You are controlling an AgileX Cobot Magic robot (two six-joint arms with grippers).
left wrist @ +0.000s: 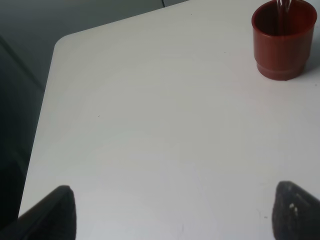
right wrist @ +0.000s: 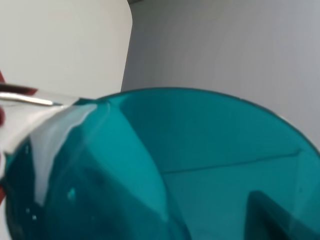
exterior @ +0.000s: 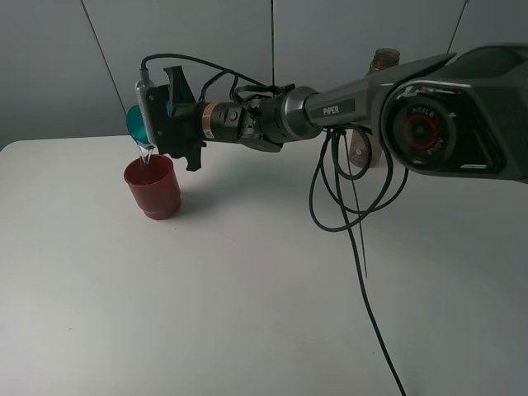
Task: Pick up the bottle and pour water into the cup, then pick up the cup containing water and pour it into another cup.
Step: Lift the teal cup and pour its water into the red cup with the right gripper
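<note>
White, matte table (exterior: 247,313), rounded at its far left corner, filling most of the scene. Behind it, pale grey wall panels (exterior: 346,41) split by thin dark seams, one vertical, two slanted. Soft, even light from above; faint, diffuse shadows on the tabletop. Dark, dim gap beyond the table's left edge.

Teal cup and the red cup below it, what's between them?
A thin stream of water falls from the tilted teal cup into the dark red cup, seen in the exterior high view.
</note>
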